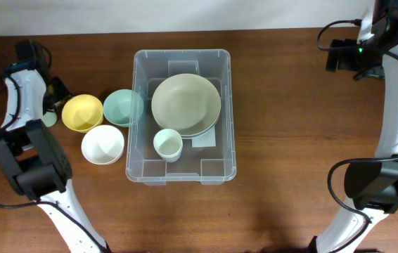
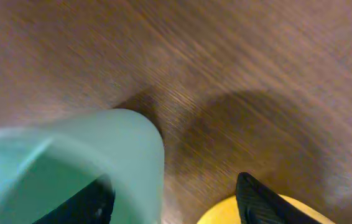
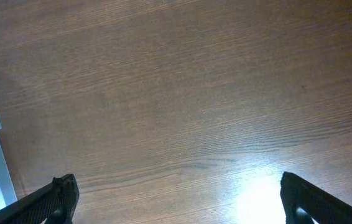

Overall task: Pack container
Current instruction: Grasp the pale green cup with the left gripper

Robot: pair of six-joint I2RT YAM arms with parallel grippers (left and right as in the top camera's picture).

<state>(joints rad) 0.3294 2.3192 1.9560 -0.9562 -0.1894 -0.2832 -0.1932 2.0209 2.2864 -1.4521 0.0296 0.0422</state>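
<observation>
Plainly, left gripper (image 2: 176,198) and right gripper (image 3: 176,196) both gape.
Left fingers (image 2: 89,202) straddle the wall of a mint cup (image 2: 101,143) near the left edge; overhead alone shows the whole container (image 1: 182,55) mid-table.

3 bowls (image 1: 102,145) crowd container (image 1: 228,105) L side, table (image 1: 290,140) R side open

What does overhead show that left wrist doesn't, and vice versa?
Overhead only: the container holding plates and a cup, with the white bowl and green bowl beside it. Left wrist only: the left end effector, open, seen up close. Both: the yellow bowl, the wooden table, and probably the mint-green object at that end effector, barely visible overhead.
</observation>
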